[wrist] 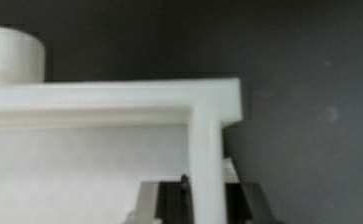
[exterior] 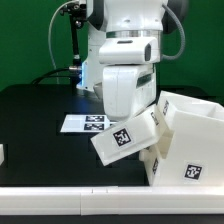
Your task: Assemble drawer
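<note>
In the exterior view the white boxy casing [exterior: 190, 140] stands tilted at the exterior view's right, a tag on its front face. A white knobbed tray [exterior: 125, 138] with a black-and-white tag hangs tilted in front of the casing's open side, under my gripper [exterior: 132, 112], which is mostly hidden by the arm's white hand. In the wrist view my gripper [wrist: 204, 205] is shut on the tray's thin side wall [wrist: 203, 150], with a dark finger [wrist: 160, 205] on each side. The tray's round knob [wrist: 9, 52] shows beyond its front panel. The second tray is barely visible at the left edge [exterior: 2, 155].
The marker board [exterior: 88, 123] lies flat on the black table [exterior: 40, 110] behind the held tray. The arm's base and a black stand rise at the back. A pale strip runs along the table's front edge [exterior: 60, 195].
</note>
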Robot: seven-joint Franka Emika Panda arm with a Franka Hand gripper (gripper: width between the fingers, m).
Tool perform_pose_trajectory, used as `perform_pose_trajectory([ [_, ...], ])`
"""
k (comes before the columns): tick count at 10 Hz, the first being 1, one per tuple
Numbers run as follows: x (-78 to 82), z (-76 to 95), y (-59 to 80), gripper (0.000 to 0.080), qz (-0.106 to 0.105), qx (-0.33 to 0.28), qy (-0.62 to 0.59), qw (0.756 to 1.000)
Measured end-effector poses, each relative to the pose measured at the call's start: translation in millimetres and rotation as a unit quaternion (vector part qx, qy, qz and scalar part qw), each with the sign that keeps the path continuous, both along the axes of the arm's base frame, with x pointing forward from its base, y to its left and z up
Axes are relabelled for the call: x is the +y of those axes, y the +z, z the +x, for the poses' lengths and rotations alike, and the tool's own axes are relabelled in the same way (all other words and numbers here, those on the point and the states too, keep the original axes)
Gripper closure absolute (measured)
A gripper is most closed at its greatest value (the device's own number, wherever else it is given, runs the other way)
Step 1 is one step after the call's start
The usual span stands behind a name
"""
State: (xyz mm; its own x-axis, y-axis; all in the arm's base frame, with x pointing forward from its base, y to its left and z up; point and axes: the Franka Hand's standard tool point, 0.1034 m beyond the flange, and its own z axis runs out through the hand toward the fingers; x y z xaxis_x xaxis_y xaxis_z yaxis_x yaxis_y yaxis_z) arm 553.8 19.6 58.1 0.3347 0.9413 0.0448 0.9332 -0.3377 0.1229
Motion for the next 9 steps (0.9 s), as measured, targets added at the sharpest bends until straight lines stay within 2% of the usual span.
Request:
perform_pose_trajectory([
  [2, -34.8, -12.1, -17.3, 0.0761, -0.012, 0.018, 0.035, 0.999],
  [4, -74.6, -23.2, -39.5, 0.0761, -0.01, 0.037, 0.06, 0.997],
  [6, -97.9, -25.6, -44.6, 0.0761, -0.011, 0.039, 0.078, 0.996],
  [9, -96.2, -26.5, -45.4, 0.0761, -0.008, 0.037, 0.072, 0.997],
])
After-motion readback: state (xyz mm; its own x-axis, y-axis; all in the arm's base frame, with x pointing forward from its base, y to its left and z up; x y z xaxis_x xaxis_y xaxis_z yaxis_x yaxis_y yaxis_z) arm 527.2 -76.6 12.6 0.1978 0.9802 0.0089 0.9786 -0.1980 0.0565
